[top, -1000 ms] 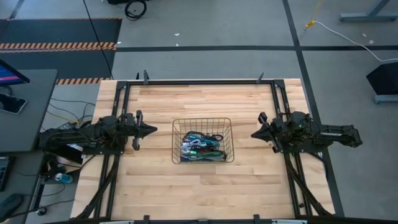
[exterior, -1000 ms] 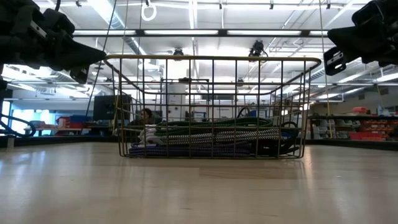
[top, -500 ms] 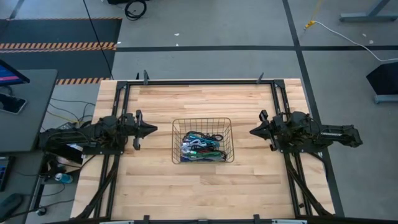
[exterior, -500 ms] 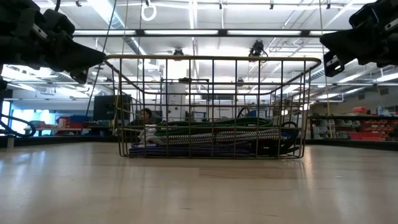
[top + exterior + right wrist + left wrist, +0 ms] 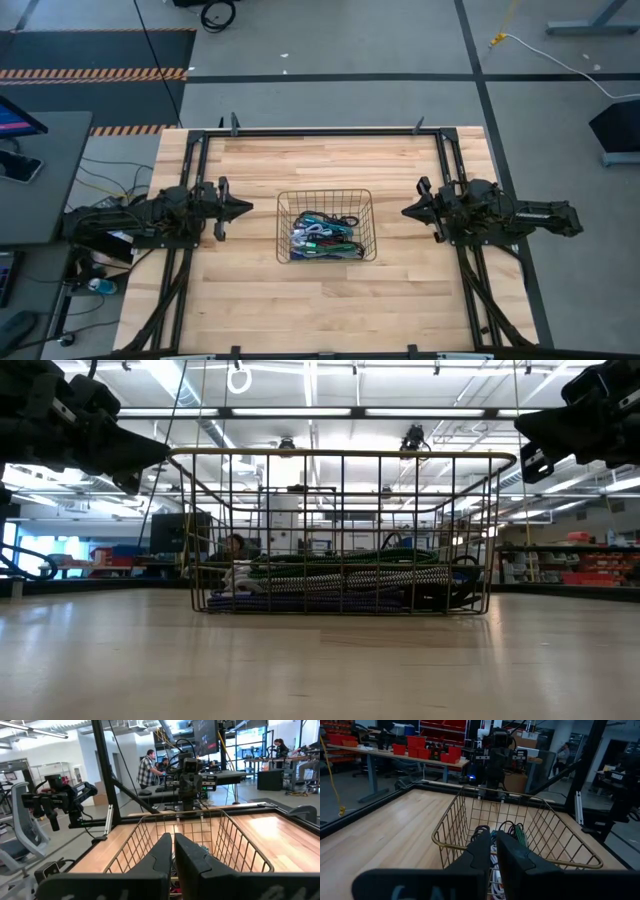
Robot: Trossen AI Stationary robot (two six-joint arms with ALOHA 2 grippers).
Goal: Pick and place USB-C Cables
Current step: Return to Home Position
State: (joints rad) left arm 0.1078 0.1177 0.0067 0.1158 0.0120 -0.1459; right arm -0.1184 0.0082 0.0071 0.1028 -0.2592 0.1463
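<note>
Claws are both hanging empty, fingers together: left claw [image 5: 243,210] mid-left of the high view, right claw [image 5: 407,213] mid-right. Cables [image 5: 325,238] are lying in the basket [image 5: 325,192] at frame centre. Homing well is likely meaning retreating level, clear of the rim.

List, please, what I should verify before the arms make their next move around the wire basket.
1. USB-C cables all inside the wire basket: ok, none shows on the table.
2. Cables below the basket's rim: ok in the low view.
3. Basket upright, flat on the table: ok.
4. Left gripper shut, empty, apart from the basket on its left: ok.
5. Right gripper shut, empty, apart on its right: ok.
6. Cable count: cannot tell, they overlap.
</note>
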